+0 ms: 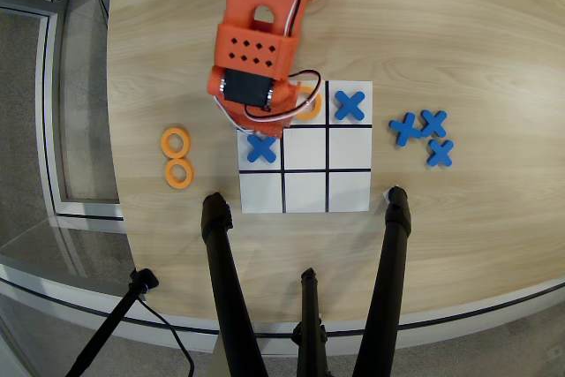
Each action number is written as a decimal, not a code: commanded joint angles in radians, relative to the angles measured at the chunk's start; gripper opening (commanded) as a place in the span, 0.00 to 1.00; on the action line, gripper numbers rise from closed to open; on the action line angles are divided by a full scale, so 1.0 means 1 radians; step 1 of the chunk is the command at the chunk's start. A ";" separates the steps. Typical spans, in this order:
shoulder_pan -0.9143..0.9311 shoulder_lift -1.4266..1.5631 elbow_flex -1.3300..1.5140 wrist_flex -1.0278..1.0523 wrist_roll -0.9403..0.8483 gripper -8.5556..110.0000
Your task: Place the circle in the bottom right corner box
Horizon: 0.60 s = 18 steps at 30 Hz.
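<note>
The white 3x3 board (305, 192) lies at the table's middle. An orange ring (308, 109) shows in the top middle cell, partly hidden by my orange arm. My gripper (262, 117) hangs over the top left cell, just left of that ring. Its fingers are hidden under the wrist motor; they are mostly shut, but I cannot tell whether they touch the ring. The bottom right corner cell (350, 192) is bare white. Blue X pieces lie in the top right cell (350, 105) and the middle left cell (261, 148).
Two more orange rings (175, 140) (178, 173) lie on the wood left of the board. Three blue X pieces (424, 134) lie to the board's right. Black tripod legs (395, 218) reach the table's near edge just below the board.
</note>
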 commanded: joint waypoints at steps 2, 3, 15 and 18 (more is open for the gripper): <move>0.029 0.167 -0.089 0.114 -0.066 0.16; 0.037 0.215 -0.100 0.156 -0.092 0.16; 0.018 1.295 0.683 0.307 -0.229 0.16; -0.014 1.525 0.881 0.373 -0.227 0.16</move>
